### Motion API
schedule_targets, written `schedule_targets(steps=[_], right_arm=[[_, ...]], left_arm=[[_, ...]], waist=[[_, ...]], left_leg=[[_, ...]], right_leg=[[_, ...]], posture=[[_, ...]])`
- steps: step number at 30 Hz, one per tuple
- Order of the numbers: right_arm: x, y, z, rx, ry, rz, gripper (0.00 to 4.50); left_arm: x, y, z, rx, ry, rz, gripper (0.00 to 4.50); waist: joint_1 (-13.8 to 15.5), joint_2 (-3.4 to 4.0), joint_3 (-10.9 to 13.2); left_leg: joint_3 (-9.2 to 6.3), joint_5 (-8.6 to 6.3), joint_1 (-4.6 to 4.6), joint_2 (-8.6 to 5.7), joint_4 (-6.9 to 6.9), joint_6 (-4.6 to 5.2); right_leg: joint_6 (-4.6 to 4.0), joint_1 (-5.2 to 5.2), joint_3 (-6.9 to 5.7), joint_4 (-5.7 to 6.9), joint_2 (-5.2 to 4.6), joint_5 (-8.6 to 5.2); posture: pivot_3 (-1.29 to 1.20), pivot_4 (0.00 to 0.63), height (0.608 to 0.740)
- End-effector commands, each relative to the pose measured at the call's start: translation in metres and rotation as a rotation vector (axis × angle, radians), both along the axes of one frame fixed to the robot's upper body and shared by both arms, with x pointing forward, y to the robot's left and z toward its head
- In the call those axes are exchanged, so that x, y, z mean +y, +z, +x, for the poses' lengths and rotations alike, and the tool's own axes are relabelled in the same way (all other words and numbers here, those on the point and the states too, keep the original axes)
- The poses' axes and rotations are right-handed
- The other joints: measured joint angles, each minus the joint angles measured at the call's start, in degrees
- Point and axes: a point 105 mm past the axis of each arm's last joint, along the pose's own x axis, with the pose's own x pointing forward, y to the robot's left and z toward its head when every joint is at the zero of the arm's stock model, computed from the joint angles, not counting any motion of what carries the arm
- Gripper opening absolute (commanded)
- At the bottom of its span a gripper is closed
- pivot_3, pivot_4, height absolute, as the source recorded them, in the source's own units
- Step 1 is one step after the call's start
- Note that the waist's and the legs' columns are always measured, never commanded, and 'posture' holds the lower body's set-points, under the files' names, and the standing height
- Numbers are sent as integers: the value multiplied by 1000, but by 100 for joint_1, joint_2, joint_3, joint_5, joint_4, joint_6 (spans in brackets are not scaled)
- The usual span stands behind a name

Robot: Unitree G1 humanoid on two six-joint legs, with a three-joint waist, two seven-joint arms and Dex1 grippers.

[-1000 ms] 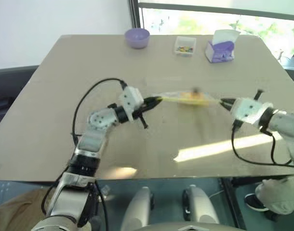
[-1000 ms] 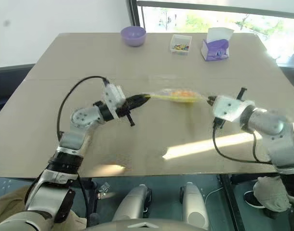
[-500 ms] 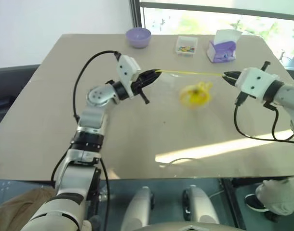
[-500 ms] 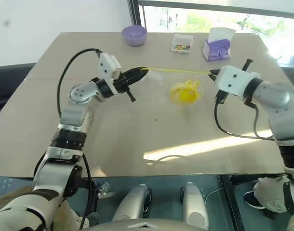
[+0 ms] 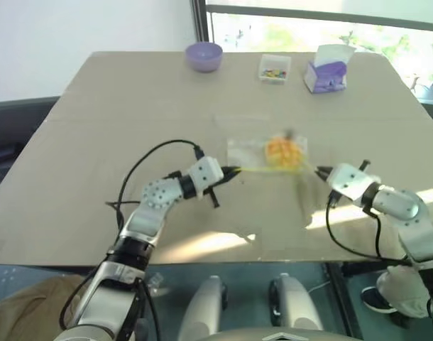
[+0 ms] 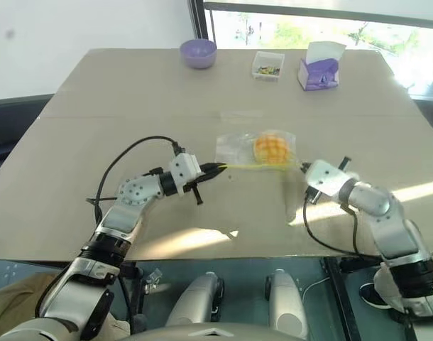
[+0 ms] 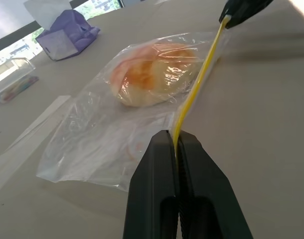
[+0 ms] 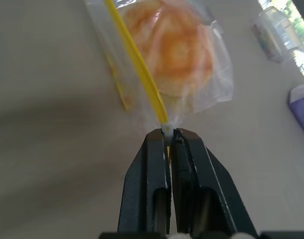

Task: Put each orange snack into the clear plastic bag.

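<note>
Nearest the bench's (image 6: 74, 149) front edge, we see our two arms reaching in from either side. Our left gripper (image 7: 173, 139) has its two black fingers pressed narrow together, pinching one end of the yellow zip strip (image 7: 197, 89) of the clear plastic bag (image 6: 239, 148). Our right gripper (image 8: 168, 132) is likewise clamped tight on the strip's other end, so the strip runs between the two fingertips.

Just beyond the strip, the bag lies flat on the bench, about midway between the front and far edges and a little toward the right side. The orange snack (image 6: 270, 148) sits inside it, toward the bag's right end, its criss-cross top facing up; the left part of the bag is bare crinkled film.

Well beyond, along the far edge, we see a purple bowl (image 6: 198, 52) toward the left, a small clear box (image 6: 268, 65) of colourful bits near the middle, and a purple tissue box (image 6: 320, 68) to its right, all well apart from the bag.
</note>
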Motion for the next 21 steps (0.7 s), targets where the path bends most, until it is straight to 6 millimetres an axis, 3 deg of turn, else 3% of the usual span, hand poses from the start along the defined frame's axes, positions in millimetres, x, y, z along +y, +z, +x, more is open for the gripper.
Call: schedule_targets(steps=[1,5,10,11,15,21], right_arm=[[-9,18,-3,-27,-45,53,1043],[-19,20,-17,25,-52,89,2808],[-42,37,-37,47,-110,220,4461],[-45,44,-41,45,-114,264,4500],[-51,64,-60,49,-99,374,4500],[-56,73,-74,71,-110,395,4500]], left_arm=[[17,13,-5,7,14,-38,928],[35,13,-18,115,-1,-82,2654],[71,19,-32,259,56,-159,4286],[79,20,-33,289,80,-173,4469],[97,34,-38,339,108,-189,4469],[97,54,-39,357,78,-200,4469]], waist=[[-31,0,0],[-27,1,-1],[-23,2,0],[-19,1,0],[-7,1,0],[17,2,0]], left_leg=[[0,0,0,2,0,0],[-2,0,2,3,0,0],[-11,-3,1,9,-3,6],[-13,-4,1,10,-3,6],[-14,-4,8,15,-3,7],[-10,-5,8,16,-3,8]], right_leg=[[0,-1,1,0,3,0],[0,0,2,0,2,0],[1,1,5,-7,2,-1],[1,1,5,-7,1,-2],[2,10,0,-7,2,-2],[1,13,-1,-10,0,-3]], posture=[[0,150,666],[0,150,666],[0,150,666],[0,150,666],[0,150,666],[0,150,666]])
